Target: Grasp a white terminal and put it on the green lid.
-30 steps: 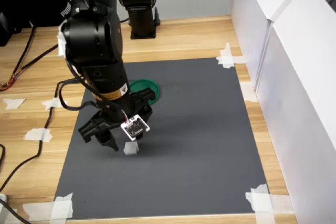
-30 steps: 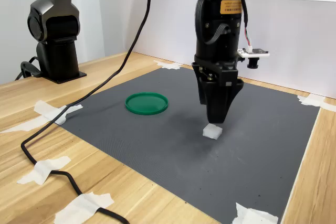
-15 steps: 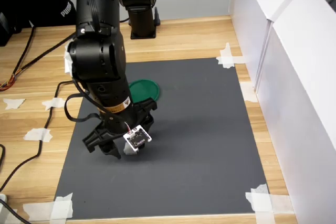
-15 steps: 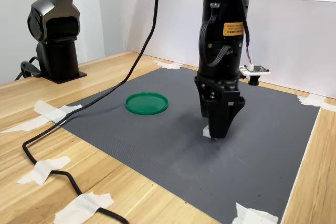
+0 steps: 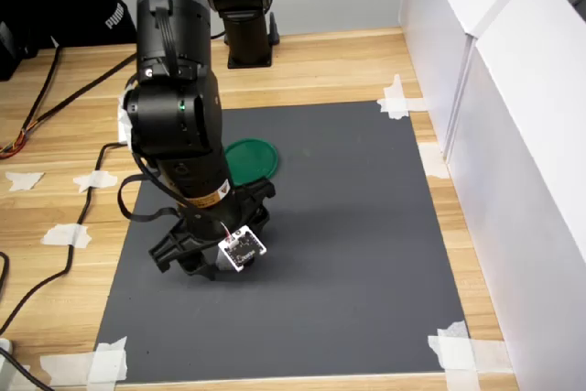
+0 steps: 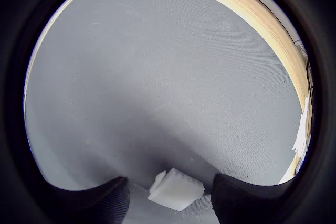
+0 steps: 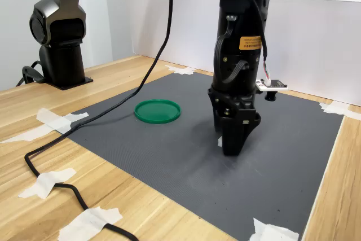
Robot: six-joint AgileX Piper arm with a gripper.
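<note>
The arm is standing near-vertical over the dark grey mat, its jaws pointing straight down with the tips at or just above the mat surface. In the wrist view the white terminal is lying on the mat between the two dark fingers, which are sitting on either side of it with a visible gap on each flank; the jaws are parted and not gripping anything. In the second exterior view only a sliver of the white terminal is peeking out on the second exterior view's left of the jaws; in the first exterior view it is partly hidden behind the jaws and the small camera board hanging off the wrist. The green lid is lying flat on the mat, well apart from the terminal, toward the second exterior view's left; in the first exterior view the green lid is partly covered by the arm's body. White tape pieces are pinning the mat's corners to the wooden table. A second dark arm base is standing on the table beyond the mat.
</note>
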